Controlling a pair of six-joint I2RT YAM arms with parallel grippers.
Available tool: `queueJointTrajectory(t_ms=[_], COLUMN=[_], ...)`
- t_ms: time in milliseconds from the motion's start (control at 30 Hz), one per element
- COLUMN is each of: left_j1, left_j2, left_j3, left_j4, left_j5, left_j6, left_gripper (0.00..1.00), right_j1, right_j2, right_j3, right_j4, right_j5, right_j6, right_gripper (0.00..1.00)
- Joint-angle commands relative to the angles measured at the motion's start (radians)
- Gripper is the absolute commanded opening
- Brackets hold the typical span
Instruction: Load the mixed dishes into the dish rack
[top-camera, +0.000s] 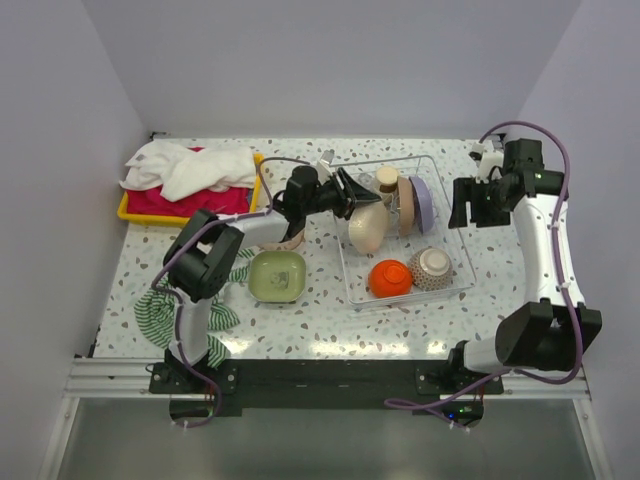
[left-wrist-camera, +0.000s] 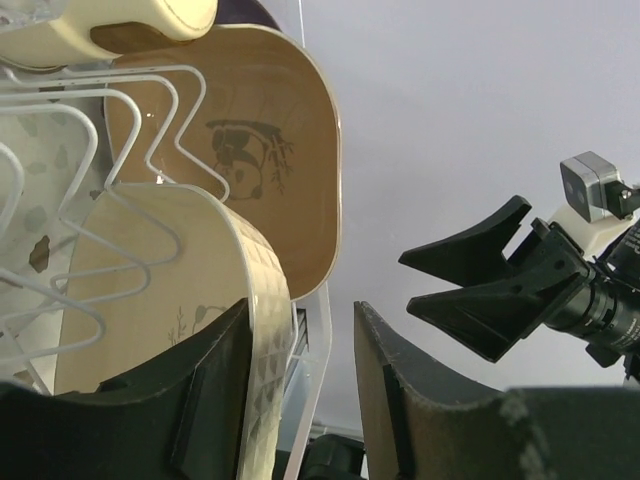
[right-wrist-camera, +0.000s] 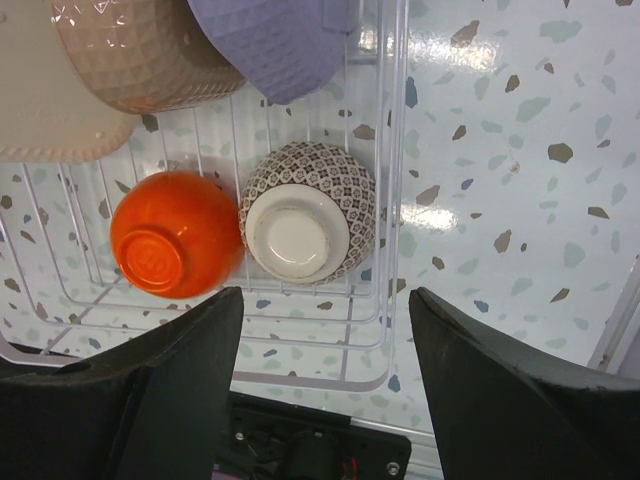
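**Dish rack** (top-camera: 452, 292): white wire frame on a clear tray base. It stands right of centre on the speckled table (top-camera: 300, 320), between the two arms.

**In the rack, far half:** cream plate (left-wrist-camera: 150, 290), tan plate (left-wrist-camera: 265, 150) with a panda drawing, and lilac plate (right-wrist-camera: 270, 40). All three stand on edge among the upright wires. A beige cup (top-camera: 386, 180) sits at the far side, beside the tan plate.

**In the rack, near half:** orange bowl (right-wrist-camera: 172, 235) and patterned grey-white bowl (right-wrist-camera: 305, 225). Both are upside down with foot rings up, side by side. The patterned bowl is the one nearer the rack's right rim.

**Outside the rack:** pale green plate (top-camera: 278, 275), flat on the table just left of the rack, near the left arm.

**Left gripper** (left-wrist-camera: 300, 340): at the rack's far left part, over the cream plate.
- The fingers are parted, with the plate's upper edge between them.
- In the wrist view the edge lies close against the left-hand finger, with a clear gap to the other.
- The pincer is released, not clamped.

**Right gripper** (right-wrist-camera: 325, 310): raised above the rack's right edge, looking down on the two bowls. The fingers are spread wide and nothing lies between them, so the pincer is released.

**Other items:** green striped cloth (top-camera: 160, 315) by the left arm's base. Yellow tray (top-camera: 140, 215) at the far left of the table, holding white towels (top-camera: 190, 165).
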Motion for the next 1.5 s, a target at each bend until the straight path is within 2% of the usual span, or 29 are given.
queueJointTrajectory(t_ms=[0, 233, 367, 600, 733, 867, 967, 1033, 1100, 1133, 1167, 1333, 1467], left_j1=[-0.012, -0.018, -0.003, 0.019, 0.017, 0.007, -0.001, -0.006, -0.006, -0.006, -0.006, -0.019, -0.038], left_j2=[-0.077, -0.103, -0.143, -0.180, -0.188, -0.165, -0.149, -0.145, -0.152, -0.158, -0.163, -0.143, -0.120], left_j3=[-0.015, -0.064, -0.093, -0.130, -0.138, -0.117, -0.092, -0.077, -0.084, -0.084, -0.080, 0.061, 0.101], left_j4=[-0.035, 0.008, -0.039, -0.073, -0.052, -0.049, -0.067, -0.096, -0.092, -0.083, -0.081, -0.236, -0.268], left_j5=[-0.020, 0.023, 0.043, 0.069, 0.067, 0.077, 0.077, 0.070, 0.069, 0.073, 0.077, 0.083, 0.087], left_j6=[0.060, 0.066, 0.103, 0.121, 0.123, 0.124, 0.137, 0.149, 0.155, 0.173, 0.189, 0.389, 0.411], left_gripper=[0.47, 0.47, 0.46, 0.31, 0.19, 0.18, 0.22, 0.32, 0.35, 0.43, 0.46, 0.50, 0.47], right_j1=[-0.003, -0.004, -0.003, -0.003, -0.003, -0.003, -0.003, -0.003, -0.004, -0.004, -0.003, -0.003, -0.003], right_j2=[-0.042, -0.049, -0.059, -0.088, -0.100, -0.112, -0.114, -0.115, -0.120, -0.120, -0.120, -0.123, -0.120], right_j3=[-0.010, -0.013, -0.016, -0.056, -0.075, -0.087, -0.087, -0.085, -0.087, -0.087, -0.088, -0.104, -0.108], right_j4=[0.030, 0.018, 0.010, 0.015, 0.026, 0.033, 0.030, 0.027, 0.027, 0.029, 0.029, 0.047, 0.064], right_j5=[-0.036, -0.040, -0.043, -0.048, -0.051, -0.052, -0.051, -0.048, -0.046, -0.046, -0.046, -0.062, -0.071], right_j6=[0.011, 0.011, 0.013, 0.016, 0.017, 0.019, 0.016, 0.011, 0.010, 0.010, 0.010, 0.020, 0.030], right_gripper=[0.72, 0.72, 0.72, 0.72, 0.72, 0.72, 0.72, 0.72, 0.72, 0.72, 0.72, 0.72, 0.72])
